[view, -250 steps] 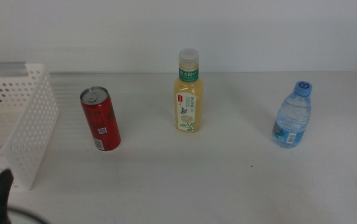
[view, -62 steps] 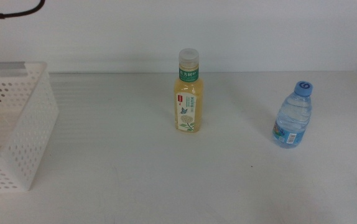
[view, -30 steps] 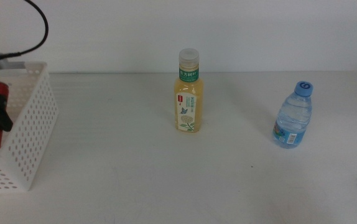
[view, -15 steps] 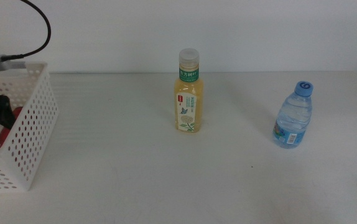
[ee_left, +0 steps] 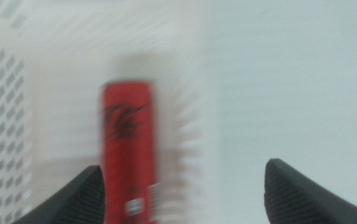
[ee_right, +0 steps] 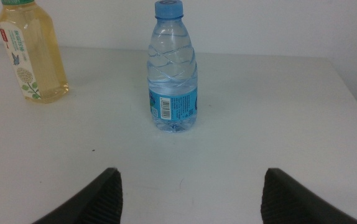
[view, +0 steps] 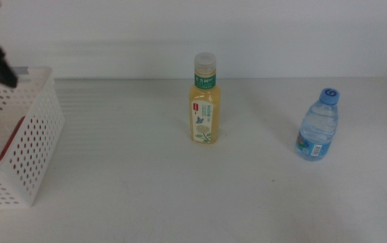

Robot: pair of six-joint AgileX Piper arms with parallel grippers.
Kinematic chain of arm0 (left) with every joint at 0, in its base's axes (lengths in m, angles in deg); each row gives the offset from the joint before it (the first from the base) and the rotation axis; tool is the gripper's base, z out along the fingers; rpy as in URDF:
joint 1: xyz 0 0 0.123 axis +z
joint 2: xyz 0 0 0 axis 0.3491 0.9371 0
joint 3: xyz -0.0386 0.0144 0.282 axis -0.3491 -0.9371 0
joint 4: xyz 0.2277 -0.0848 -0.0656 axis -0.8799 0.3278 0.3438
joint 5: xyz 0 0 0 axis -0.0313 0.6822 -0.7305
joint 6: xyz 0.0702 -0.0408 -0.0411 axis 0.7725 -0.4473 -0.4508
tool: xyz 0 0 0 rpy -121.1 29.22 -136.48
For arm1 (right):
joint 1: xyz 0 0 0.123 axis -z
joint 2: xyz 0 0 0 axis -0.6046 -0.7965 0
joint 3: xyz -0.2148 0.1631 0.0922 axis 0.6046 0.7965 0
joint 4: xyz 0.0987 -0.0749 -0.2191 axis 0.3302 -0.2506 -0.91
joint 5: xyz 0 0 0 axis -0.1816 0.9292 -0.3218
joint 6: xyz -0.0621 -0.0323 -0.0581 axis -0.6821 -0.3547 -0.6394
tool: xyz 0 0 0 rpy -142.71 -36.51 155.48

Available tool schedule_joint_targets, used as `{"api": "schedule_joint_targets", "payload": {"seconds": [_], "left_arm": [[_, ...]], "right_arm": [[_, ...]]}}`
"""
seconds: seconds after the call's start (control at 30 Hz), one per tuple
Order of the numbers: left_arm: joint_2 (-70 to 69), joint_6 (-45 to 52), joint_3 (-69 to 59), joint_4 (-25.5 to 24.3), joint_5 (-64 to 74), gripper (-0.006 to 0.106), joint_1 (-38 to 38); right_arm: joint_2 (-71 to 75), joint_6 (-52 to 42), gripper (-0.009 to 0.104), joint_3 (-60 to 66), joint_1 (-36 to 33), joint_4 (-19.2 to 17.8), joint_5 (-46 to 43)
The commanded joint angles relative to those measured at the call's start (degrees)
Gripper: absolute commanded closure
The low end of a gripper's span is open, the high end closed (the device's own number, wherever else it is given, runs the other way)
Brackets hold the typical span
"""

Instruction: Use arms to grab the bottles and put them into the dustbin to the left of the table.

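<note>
Left wrist view, blurred: can (ee_left: 127, 149) lying in bin (ee_left: 17, 124); left claw (ee_left: 185, 193) wide open, empty. Right claw (ee_right: 191, 196) open, empty.

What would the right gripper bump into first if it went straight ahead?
Probably the squat clear water bottle with the blue cap: it stands ahead of the open right gripper, though slightly off-centre.
</note>
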Motion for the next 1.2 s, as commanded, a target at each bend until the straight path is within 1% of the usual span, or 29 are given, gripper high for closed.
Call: {"api": "schedule_joint_targets", "payload": {"seconds": [0.0,0.2,0.3,0.57,0.8,0.83,0.87,0.93,1.1,1.17], "left_arm": [[-5.76,-1.47,1.57,1.95,-1.9,0.023,-3.62],[-10.76,-5.59,1.37,-0.51,-3.19,0.023,-13.11],[-13.2,-7.71,-1.43,-1.7,-7.27,0.023,-18.51],[-18.85,-10.39,-16.79,-2.09,-24.78,0.023,-30.27],[-21.07,-12.31,-29.97,-2.09,-40.83,0.023,-37.41],[-21.08,-12.31,-32.14,-2.09,-44.24,0.023,-38.59],[-21.08,-12.45,-36.38,-1.93,-51.9,0.023,-41.08],[-21.0,-12.45,-41.4,-1.45,-62.26,0.023,-43.64],[-17.5,-12.37,-51.2,-2.32,-87.21,0.023,-48.71],[-14.53,-12.37,-53.25,-2.32,-93.97,0.023,-50.06]], "right_arm": [[1.58,-0.55,0.037,-0.44,0.2,-0.79,-4.28],[1.58,-0.55,0.037,-0.44,0.2,-0.79,-4.28],[1.58,-0.55,0.037,-0.44,0.2,-0.79,-4.28],[1.58,-0.55,0.037,-0.44,0.2,-0.79,-4.28],[1.58,-0.55,0.037,-0.44,0.2,-0.79,-4.28],[1.58,-0.55,0.037,-0.44,0.2,-0.79,-4.28],[1.58,-0.55,0.037,-0.44,0.2,-0.79,-4.28],[1.58,-0.55,0.037,-0.44,0.2,-0.79,-4.28],[1.58,-0.55,0.037,-0.44,0.2,-0.79,-4.28],[1.58,-0.55,0.037,-0.44,0.2,-0.79,-4.28]]}}
